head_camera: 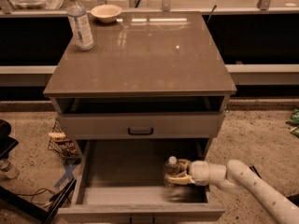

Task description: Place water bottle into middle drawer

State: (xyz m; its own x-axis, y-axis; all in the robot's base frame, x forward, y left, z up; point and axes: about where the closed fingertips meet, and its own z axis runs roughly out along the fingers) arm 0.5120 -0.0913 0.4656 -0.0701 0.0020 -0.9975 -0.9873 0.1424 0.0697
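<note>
The water bottle (172, 168) is a small clear bottle with a white cap, standing upright inside the open middle drawer (117, 171) near its right side. My gripper (177, 171) reaches in from the right on a white arm and is shut on the bottle's body, its tan fingers (183, 179) wrapped around it. The bottle's lower part looks close to the drawer floor; I cannot tell if it touches. The drawer is pulled far out, showing its long flat grey floor and low side walls.
Above the open drawer sits a shut drawer front with a black handle (140, 131). On the cabinet top (145, 55) stand a larger bottle with a white-blue label (80, 21) and a small bowl (106, 12). A wire basket (63, 146) and cables lie on the floor at left.
</note>
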